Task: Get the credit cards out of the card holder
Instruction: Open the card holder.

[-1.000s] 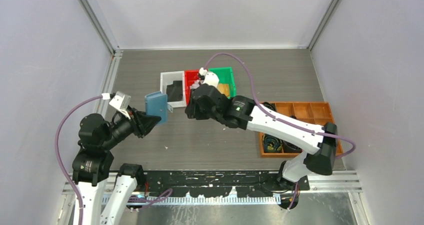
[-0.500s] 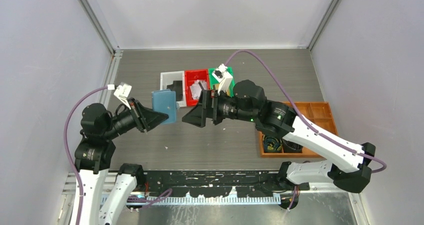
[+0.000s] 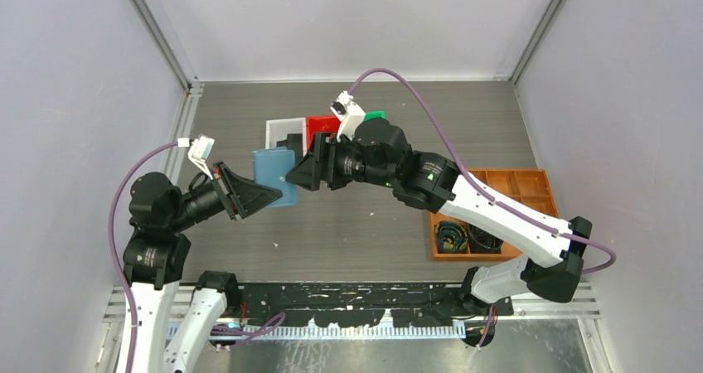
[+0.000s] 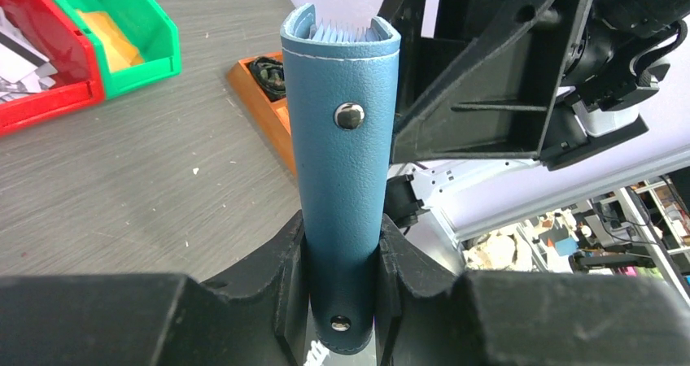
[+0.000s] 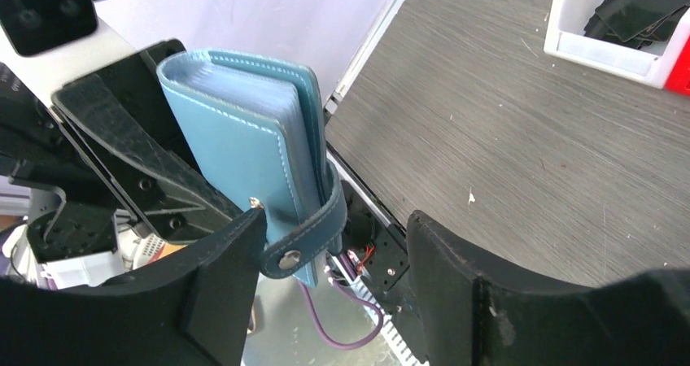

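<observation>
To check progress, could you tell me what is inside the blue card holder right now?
Between the covers of the card holder, held by the left gripper, only edges of pale sleeves show. Any cards within them are hidden.

Top cam sits high above and behind the arms, looking down on the whole table (image 3: pixel 373 224), far wall up top. Left wrist cam rides right behind the left pincer (image 4: pixel 342 229) and faces right, super close. Right wrist cam rides behind the right pincer (image 5: pixel 334 248) and faces left, just as close. All three share the card holder (image 3: pixel 270 174); each wrist view also catches the opposite pincer.
</observation>
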`<state>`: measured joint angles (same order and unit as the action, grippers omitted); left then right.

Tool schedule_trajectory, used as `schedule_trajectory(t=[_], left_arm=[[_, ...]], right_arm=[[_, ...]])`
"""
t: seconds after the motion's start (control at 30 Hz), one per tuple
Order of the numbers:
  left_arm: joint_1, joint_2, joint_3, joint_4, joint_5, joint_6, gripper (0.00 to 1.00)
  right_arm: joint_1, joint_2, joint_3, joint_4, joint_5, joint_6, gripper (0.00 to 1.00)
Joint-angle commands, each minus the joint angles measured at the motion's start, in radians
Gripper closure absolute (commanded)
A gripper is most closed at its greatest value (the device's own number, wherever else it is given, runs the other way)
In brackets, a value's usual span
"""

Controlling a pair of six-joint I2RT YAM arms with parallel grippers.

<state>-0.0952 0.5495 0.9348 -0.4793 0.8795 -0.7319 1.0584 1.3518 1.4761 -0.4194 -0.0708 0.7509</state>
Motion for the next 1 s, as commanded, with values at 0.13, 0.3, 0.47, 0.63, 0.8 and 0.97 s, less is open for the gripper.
schedule_trajectory(t=[0.13, 0.3, 0.47, 0.63, 0.8, 0.97], left_arm=[[0.004, -0.036, 0.021, 0.095, 0.065, -0.02, 1.0], [0.005, -0.033, 0.028, 0.048, 0.037, 0.026, 1.0], [0.005, -0.033, 0.035, 0.054, 0.041, 0.012, 1.0], [0.004, -0.03, 0.025, 0.059, 0.041, 0.01, 1.0], [0.005, -0.028, 0.023, 0.073, 0.041, -0.012, 1.0], [0.004, -0.05, -0.007, -0.009, 0.001, 0.084, 0.66]], right_arm=[[-0.001, -0.002, 0.047, -0.03, 0.137, 0.028, 0.57], [-0.001, -0.005, -0.009, 0.01, 0.091, 0.07, 0.58], [0.0, -0.022, -0.037, 0.018, 0.107, 0.087, 0.65], [0.001, 0.012, 0.022, -0.048, 0.129, 0.086, 0.77], [0.0, -0.012, 0.012, -0.013, 0.128, 0.08, 0.85], [-0.001, -0.051, -0.04, 0.041, 0.004, 0.102, 0.99]])
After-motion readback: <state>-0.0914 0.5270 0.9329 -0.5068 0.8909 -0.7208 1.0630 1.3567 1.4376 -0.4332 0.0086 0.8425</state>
